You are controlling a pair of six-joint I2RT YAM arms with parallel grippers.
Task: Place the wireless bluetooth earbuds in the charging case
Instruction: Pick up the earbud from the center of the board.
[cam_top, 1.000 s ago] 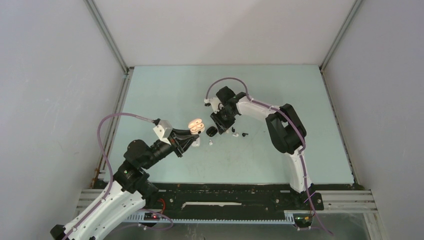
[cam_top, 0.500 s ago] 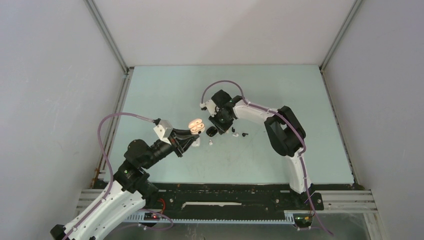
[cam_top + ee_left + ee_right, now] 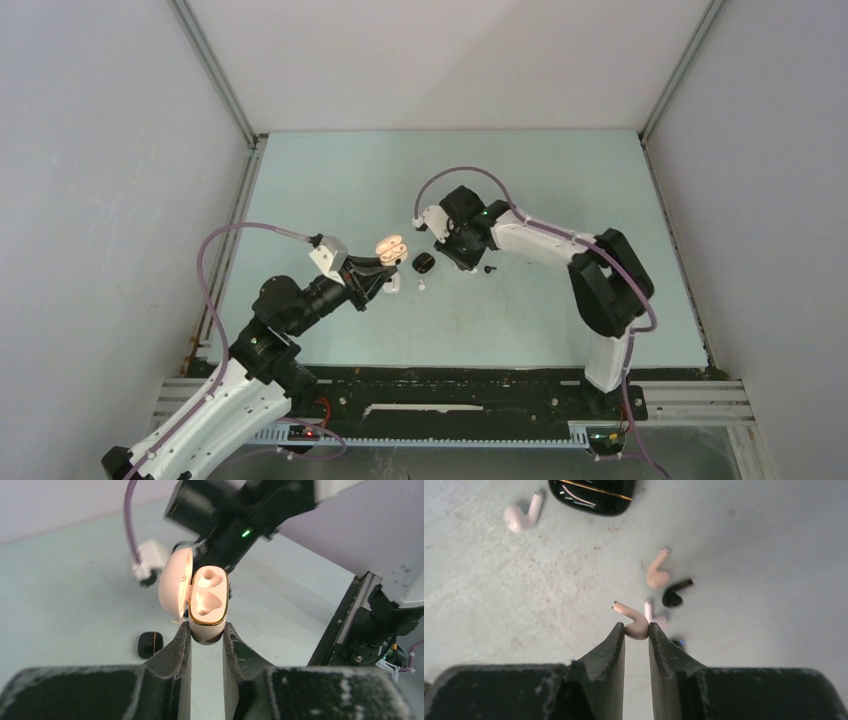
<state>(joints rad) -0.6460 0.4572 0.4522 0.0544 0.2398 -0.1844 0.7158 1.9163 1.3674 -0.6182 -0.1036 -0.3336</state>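
Note:
My left gripper (image 3: 206,630) is shut on the bottom of a beige charging case (image 3: 209,600) and holds it above the table. The case's lid stands open to the left and both wells are empty; from above the case (image 3: 391,247) is left of my right gripper (image 3: 455,246). My right gripper (image 3: 637,629) is shut on the head of a beige earbud (image 3: 629,611), its stem pointing up-left. Under it lie another beige earbud (image 3: 657,572), a black earbud (image 3: 674,596) and a pale earbud (image 3: 521,515).
A shut black case (image 3: 423,263) lies on the pale green table (image 3: 330,190) between the two grippers, also in the wrist views as black case (image 3: 150,644) and black case (image 3: 591,492). A small white earbud (image 3: 421,285) lies just below it. Grey walls enclose the table.
My right gripper has narrowed onto the beige earbud, and its arm has swung its elbow out to the right. The left arm with the open case has barely moved.

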